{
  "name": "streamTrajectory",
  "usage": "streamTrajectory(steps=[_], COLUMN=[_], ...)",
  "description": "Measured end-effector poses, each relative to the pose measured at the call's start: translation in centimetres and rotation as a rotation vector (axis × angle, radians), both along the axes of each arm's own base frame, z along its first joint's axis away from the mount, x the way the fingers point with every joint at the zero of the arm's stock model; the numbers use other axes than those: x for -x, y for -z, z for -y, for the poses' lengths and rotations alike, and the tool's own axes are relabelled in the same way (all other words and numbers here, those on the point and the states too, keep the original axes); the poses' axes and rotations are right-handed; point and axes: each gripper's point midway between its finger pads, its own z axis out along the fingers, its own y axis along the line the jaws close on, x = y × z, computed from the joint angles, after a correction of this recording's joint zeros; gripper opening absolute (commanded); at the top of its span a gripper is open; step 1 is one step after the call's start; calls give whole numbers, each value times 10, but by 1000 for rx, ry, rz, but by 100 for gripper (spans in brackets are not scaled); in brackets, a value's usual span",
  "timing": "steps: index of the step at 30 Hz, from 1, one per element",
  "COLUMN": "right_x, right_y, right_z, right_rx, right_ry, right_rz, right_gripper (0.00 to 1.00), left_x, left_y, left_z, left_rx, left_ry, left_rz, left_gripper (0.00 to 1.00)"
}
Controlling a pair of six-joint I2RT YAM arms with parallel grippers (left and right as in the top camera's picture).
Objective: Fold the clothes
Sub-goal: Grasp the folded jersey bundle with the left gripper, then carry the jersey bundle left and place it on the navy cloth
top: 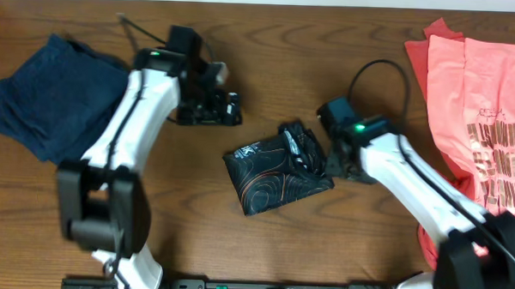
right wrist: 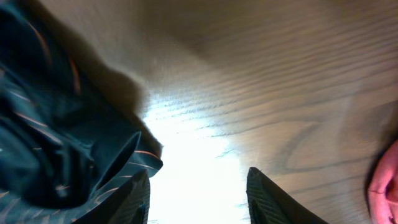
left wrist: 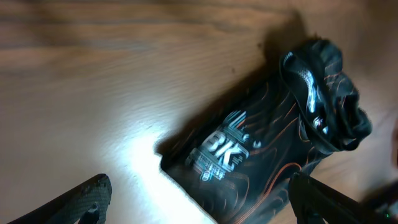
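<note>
Black jersey (top: pixel 278 175) on the counter (top: pixel 322 250), white "BK" logo up.
Wide-spread left fingers (left wrist: pixel 81 199) face it; right fingers (right wrist: pixel 273 202) apart, its edge beside one.

The pink T-shirts (top: pixel 474 83) are running off the right edge of the overhead view, and the right arm (top: pixel 428 192) is hiding their lower part. The black jersey (right wrist: pixel 50 143) is looking blurry and spilling off the right wrist view's left edge.
</note>
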Motion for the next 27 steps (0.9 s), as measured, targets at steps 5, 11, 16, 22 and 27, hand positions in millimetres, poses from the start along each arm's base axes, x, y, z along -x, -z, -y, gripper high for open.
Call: streamTrajectory(steps=[5,11,16,22,27], right_x=[2,3,3,5,5], right_y=[-22,-24,-24,-24,-23], right_z=[7,10,13,14,14], right_rx=[-19,-18,-19,-15,-15], right_ry=[-26,-32,-23,-23,-22], right_rz=[48,43,38,29,27], right_gripper=[60,60,60,59,59], left_x=[9,34,50,71,85], left_y=[43,75,83,92,102], left_z=[19,26,32,45,51], left_rx=[30,82,139,192,179], left_ry=[108,186,216,231,255], left_rz=[-99,-246,-331,-458,-515], left_gripper=[95,95,93,22,6])
